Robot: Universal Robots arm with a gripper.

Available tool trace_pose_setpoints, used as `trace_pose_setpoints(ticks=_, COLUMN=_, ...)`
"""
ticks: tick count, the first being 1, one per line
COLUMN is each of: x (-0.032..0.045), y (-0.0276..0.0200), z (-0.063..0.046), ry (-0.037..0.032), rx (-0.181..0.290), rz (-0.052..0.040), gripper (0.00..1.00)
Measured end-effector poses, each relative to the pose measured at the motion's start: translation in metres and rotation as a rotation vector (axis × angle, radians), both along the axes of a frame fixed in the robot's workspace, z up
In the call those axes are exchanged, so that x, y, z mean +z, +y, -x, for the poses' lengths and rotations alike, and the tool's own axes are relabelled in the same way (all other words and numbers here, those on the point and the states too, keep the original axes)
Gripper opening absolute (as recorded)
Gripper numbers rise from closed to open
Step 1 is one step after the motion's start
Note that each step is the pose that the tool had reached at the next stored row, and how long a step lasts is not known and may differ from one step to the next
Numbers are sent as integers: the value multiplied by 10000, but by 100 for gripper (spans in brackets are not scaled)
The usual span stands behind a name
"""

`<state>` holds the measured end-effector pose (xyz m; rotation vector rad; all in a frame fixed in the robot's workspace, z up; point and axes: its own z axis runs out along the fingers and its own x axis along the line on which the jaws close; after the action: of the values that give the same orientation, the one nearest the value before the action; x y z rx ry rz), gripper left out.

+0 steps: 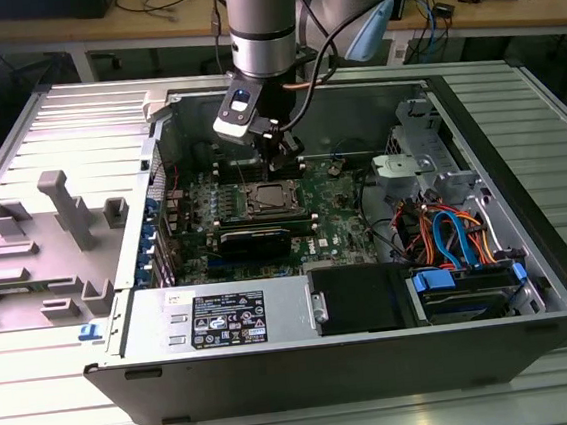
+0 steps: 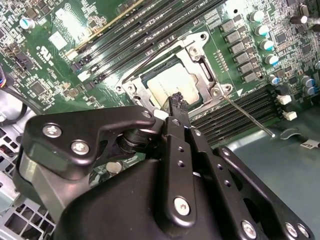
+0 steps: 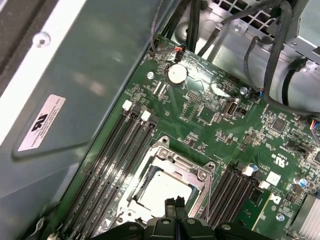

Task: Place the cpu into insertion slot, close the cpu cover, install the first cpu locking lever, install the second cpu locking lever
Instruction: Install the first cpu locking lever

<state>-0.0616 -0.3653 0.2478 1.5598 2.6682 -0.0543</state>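
One claw (image 2: pixel 177 104), tips pressed together with nothing between them, poised over the seated cpu

In the first wrist view the cpu (image 3: pixel 161 192) lies flat in the insertion slot (image 3: pixel 145 176) on the green motherboard (image 3: pixel 210 100), its silver top showing through the window of the cpu cover (image 3: pixel 185 167), which lies down around it; in the second wrist view a thin locking lever (image 2: pixel 247 115) juts from a corner of the socket across the black memory slots (image 2: pixel 215 122), and in the exterior view the arm (image 1: pixel 263 24) reaches down into the open computer case (image 1: pixel 279 374) on the ribbed bench (image 1: pixel 562 387)
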Motion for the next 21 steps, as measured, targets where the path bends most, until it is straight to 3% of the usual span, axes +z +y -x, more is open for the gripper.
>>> trace_pose_setpoints(ticks=15, x=0, y=0, z=0, ry=0, rx=82, rz=0, gripper=11)
trace_pose_setpoints(ticks=21, x=0, y=0, z=2, ry=0, rx=1307, rz=0, gripper=11)
